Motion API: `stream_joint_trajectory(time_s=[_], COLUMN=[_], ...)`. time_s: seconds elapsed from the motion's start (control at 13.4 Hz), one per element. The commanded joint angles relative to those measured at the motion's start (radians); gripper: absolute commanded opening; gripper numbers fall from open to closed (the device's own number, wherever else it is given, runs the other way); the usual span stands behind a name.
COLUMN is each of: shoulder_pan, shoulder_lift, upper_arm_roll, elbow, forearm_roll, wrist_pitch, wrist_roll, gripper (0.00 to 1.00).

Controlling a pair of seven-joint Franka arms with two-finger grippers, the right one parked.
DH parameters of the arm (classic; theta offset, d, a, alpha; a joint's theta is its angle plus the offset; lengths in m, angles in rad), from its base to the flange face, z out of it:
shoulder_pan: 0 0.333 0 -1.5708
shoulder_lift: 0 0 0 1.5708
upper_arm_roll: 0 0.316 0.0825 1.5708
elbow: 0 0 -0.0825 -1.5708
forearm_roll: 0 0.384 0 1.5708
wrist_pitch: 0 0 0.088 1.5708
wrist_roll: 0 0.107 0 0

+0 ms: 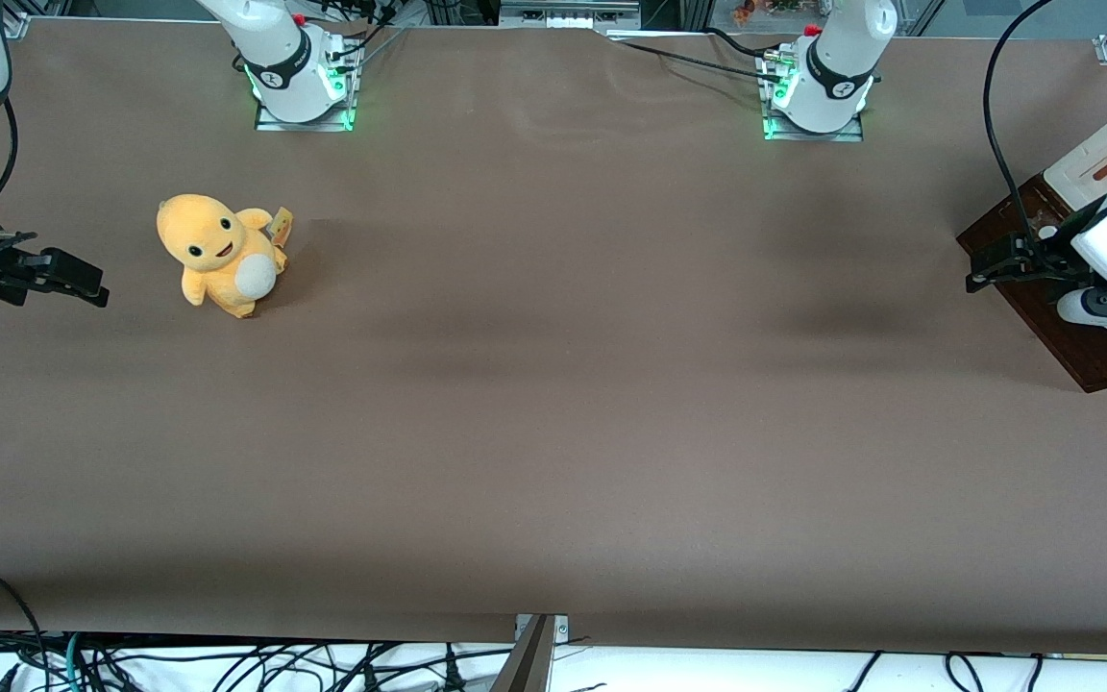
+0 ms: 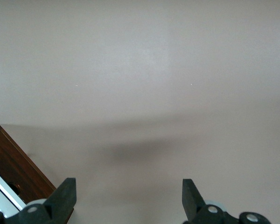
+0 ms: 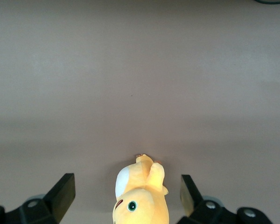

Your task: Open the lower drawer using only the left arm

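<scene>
Tool (image 2: 126, 198) hangs spread wide, empty, above the worktop (image 1: 553, 404) beside the lower drawer (image 2: 14, 165); I should swing onto its handle (image 2: 2, 189) squarely before closing

Even, soft overhead light falls on the brown table (image 1: 553, 404); broad, faint shadows band its surface. The open-fingered gripper (image 2: 126, 198) casts a diffuse shadow beneath. Focus sharp, no glare.

Brown-covered table (image 1: 553, 384), plain matte surface. Yellow plush toy (image 1: 219, 255) sits on it toward the parked arm's end; dark wooden drawer cabinet (image 1: 1072, 327) stands at the working arm's end. Left gripper (image 1: 986, 269) hangs over that cabinet's edge, fingers (image 2: 65, 193) spread wide.
</scene>
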State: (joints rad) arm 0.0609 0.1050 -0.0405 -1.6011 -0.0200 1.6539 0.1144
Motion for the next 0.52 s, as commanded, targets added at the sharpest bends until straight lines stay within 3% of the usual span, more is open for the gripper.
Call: stream_joint_trajectory(time_s=[0.0,0.45], shoulder_pan=[-0.009,-0.006], shoulder_lift=[-0.025,-0.024], upper_arm_roll=[0.005,0.004], elbow=[-0.028,-0.023], forearm_roll=[0.022,0.022], wrist_pitch=[0.014,0.004], wrist_roll=[0.027,0.025], gripper=[1.00,1.00])
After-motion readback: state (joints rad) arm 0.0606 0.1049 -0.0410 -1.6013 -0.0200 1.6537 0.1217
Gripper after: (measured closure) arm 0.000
